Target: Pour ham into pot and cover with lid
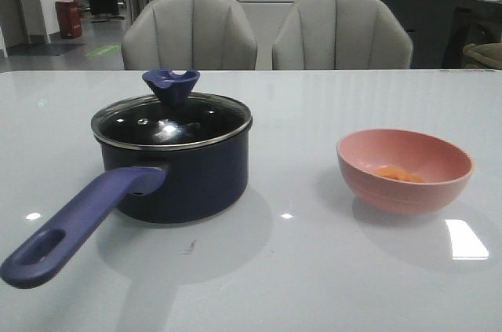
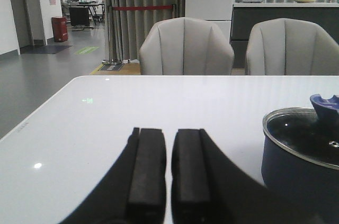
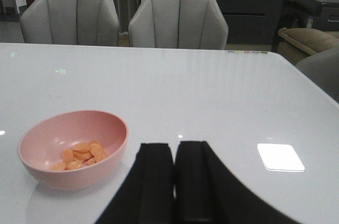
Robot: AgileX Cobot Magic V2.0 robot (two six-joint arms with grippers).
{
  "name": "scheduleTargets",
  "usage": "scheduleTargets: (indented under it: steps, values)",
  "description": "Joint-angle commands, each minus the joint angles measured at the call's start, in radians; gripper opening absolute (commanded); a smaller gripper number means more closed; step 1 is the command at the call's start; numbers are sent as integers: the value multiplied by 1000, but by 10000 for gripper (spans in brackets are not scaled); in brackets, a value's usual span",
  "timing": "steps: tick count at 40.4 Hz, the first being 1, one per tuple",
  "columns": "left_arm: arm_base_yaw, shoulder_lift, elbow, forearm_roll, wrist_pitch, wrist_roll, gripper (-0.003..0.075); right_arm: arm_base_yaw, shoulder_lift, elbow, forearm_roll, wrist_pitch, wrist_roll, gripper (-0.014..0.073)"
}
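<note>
So, the navy saucepan (image 1: 184,179) is parked on the left half of the white table (image 1: 314,269), with its long purple-blue handle (image 1: 74,230) pointed toward the near left corner. The glass lid (image 1: 171,122) is seated flat on the pan's rim, and its notched purple-blue knob (image 1: 171,84) is sticking up in the middle. Off to the right, well apart from the pan, a salmon-pink bowl (image 1: 404,169) is set upright, and the ham (image 1: 398,173) is piled in the bottom of it as a handful of thin orange rounds, seen clearer in the right wrist view (image 3: 80,155).

The left gripper (image 2: 168,166) is held low over bare tabletop, beside the saucepan (image 2: 296,166), with its black fingers drawn nearly together and only a thin slit left between them; nothing is gripped. The right gripper (image 3: 174,176) is just beside the bowl (image 3: 74,150), fingers pressed together too, and nothing is grasped there either. Two pale grey chairs (image 1: 188,32) are pushed up behind the far edge.
</note>
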Motion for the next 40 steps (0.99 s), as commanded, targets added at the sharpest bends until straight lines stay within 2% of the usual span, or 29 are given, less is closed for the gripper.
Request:
scheduleTargets:
  steps: [1, 35, 40]
  values:
    - [0, -18, 20, 0, -74, -10, 132, -6, -20, -4, -5, -85, 1, 157]
    - [0, -18, 20, 0, -91, -10, 132, -6, -20, -4, -5, -85, 1, 157]
    - [0, -18, 20, 0, -171, -10, 132, -6, -20, -4, -5, -85, 1, 157]
